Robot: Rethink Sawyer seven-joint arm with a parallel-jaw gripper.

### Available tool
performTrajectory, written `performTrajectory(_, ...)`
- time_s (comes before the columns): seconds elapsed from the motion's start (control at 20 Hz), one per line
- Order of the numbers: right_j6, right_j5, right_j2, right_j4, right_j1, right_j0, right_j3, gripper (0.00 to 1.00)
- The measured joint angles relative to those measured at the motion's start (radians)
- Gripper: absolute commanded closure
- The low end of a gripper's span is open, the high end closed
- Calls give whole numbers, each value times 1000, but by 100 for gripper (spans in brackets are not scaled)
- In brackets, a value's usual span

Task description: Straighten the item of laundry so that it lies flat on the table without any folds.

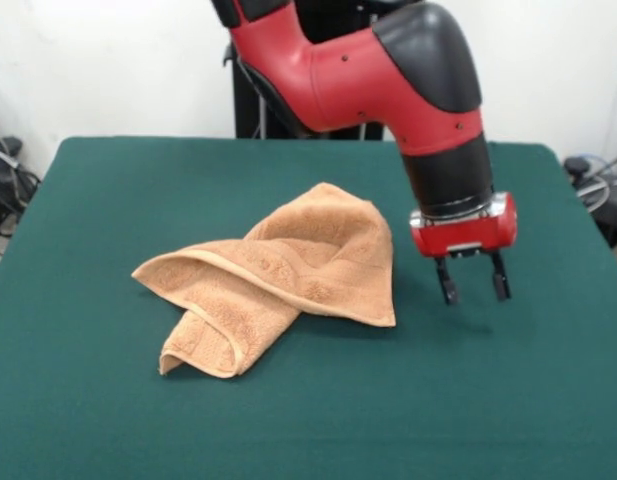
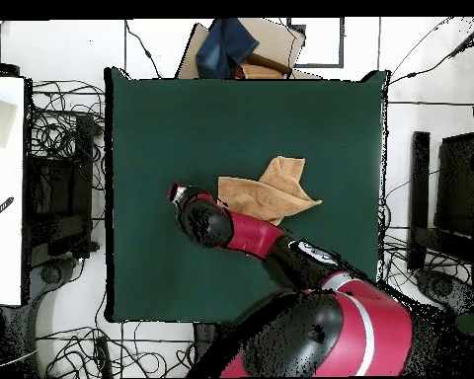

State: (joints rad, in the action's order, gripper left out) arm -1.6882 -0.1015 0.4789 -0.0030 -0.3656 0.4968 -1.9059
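Observation:
The light orange-tan towel (image 1: 278,275) lies crumpled and folded over itself near the middle of the dark green table (image 1: 108,200). One end juts toward the front left, and a folded flap lies on top. My gripper (image 1: 473,283) hangs just right of the towel's right edge, open and empty, fingers pointing down a little above the cloth surface. In the overhead view the towel (image 2: 271,189) sits right of centre on the table (image 2: 162,118), and my gripper (image 2: 178,192) is to its left, mostly hidden under the arm. The label is not visible.
The red and black arm (image 1: 368,70) comes down from the top centre. In the overhead view a cardboard box with blue cloth (image 2: 236,47) stands beyond the table's far edge. Cables and equipment (image 2: 58,168) lie on the floor at both sides.

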Motion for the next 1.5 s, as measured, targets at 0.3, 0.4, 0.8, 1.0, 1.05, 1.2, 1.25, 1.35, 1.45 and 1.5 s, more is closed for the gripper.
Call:
performTrajectory(0.3, 0, 1, -16, 6, -90, -62, -2, 0)
performTrajectory(0.4, 0, 3, -29, 10, -124, -87, -2, 0)
performTrajectory(0.8, 0, 46, -70, 13, -209, -123, -1, 0)
performTrajectory(1.0, 0, 66, -95, 13, -199, -112, -1, 0)
performTrajectory(1.05, 0, 70, -102, 13, -195, -109, -1, 0)
performTrajectory(1.2, 0, 76, -123, 13, -183, -101, -1, 0)
performTrajectory(1.25, 0, 76, -132, 13, -175, -96, -1, 0)
performTrajectory(1.35, 0, 76, -140, 8, -167, -90, -1, 0)
performTrajectory(1.45, 0, 76, -149, -4, -161, -83, -1, 0)
performTrajectory(1.5, 0, 76, -150, -8, -160, -79, -1, 0)
